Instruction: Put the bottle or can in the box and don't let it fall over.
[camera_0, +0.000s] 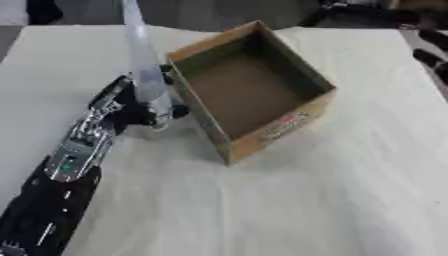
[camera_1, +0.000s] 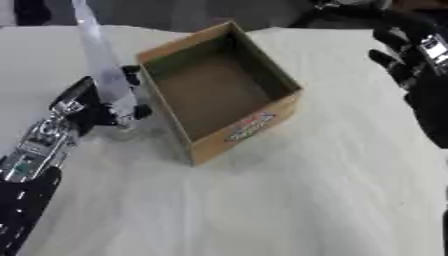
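Even, diffuse light; soft overall blur; box (camera_0: 254, 85) interior shaded; faint shadow beside it.

You see a matt brown cardboard box (camera_0: 254, 85) on the table (camera_0: 332, 200), which wears creased whitish cloth. Your left robot hand (camera_0: 131, 107), black with shiny silver metal, is open around a clear, glossy plastic bottle (camera_0: 144, 70).

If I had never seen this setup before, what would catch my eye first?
Probably the open cardboard box, standing empty in the middle of the white table. Just to its left, the robot's left hand is held open around a tall clear bottle that stands upright on the table. The right hand shows open at the far right edge.
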